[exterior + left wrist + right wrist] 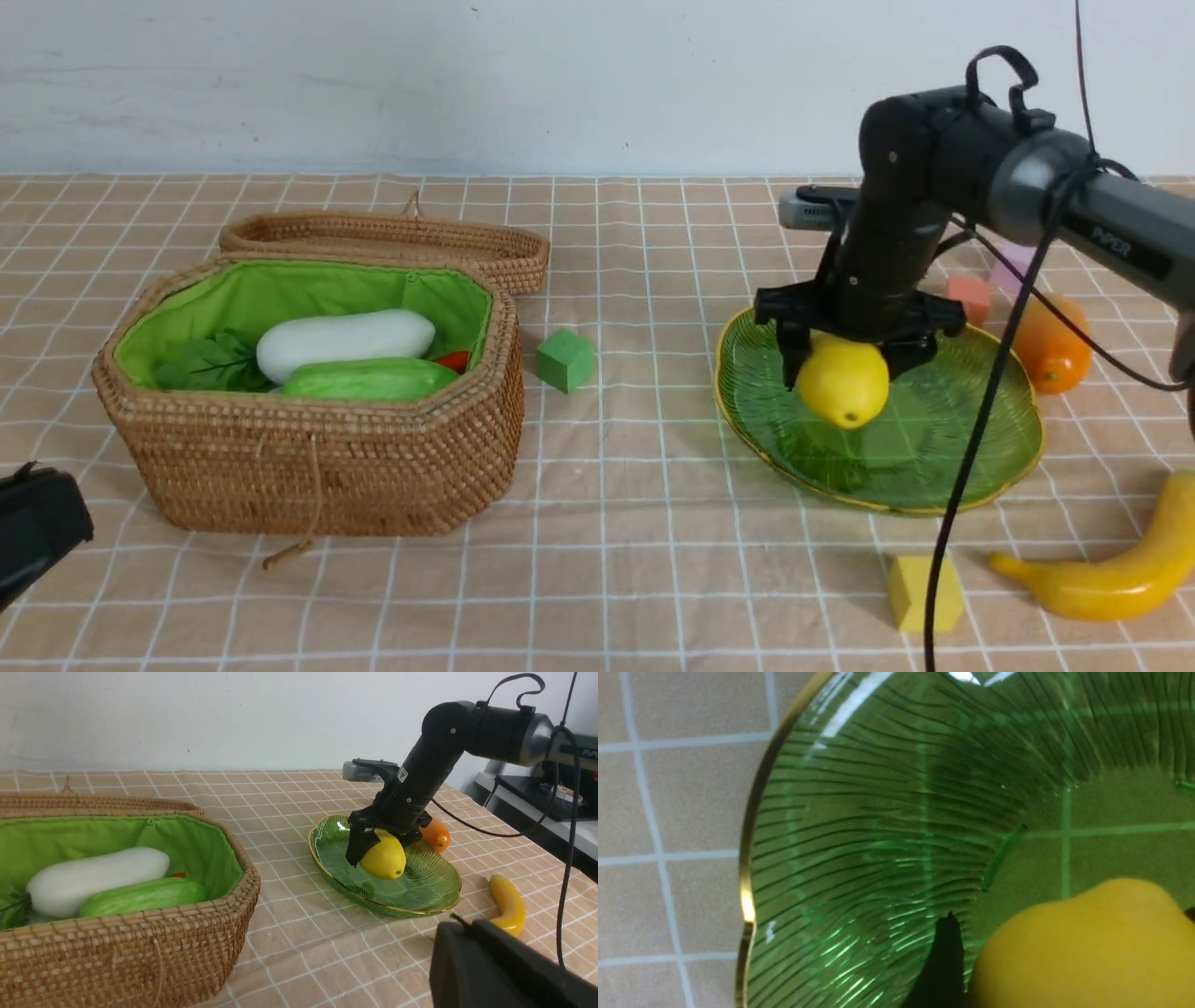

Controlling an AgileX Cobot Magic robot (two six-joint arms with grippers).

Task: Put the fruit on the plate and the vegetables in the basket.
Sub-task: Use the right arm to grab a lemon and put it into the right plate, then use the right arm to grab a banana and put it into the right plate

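My right gripper (848, 366) is open around the yellow lemon (843, 385), over the green glass plate (990, 439); a dark finger (947, 956) lies against the lemon's side. The curved banana (1120, 571) lies on the cloth right of the plate, and the orange fruit (1053, 350) sits behind the plate. The wicker basket (308, 467) stands open at the left with the white radish (345, 341), green cucumber (369, 378) and a red bit of carrot (455, 359) inside. My left gripper (37, 523) is shut, low at the left edge.
The basket's lid (392, 238) lies open behind it. A green cube (565, 359) sits between basket and plate. A yellow cube (924, 593) is in front of the plate. Pink (971, 297) and pale purple (1013, 271) cubes are behind it. The right arm's cable (971, 448) hangs across the plate.
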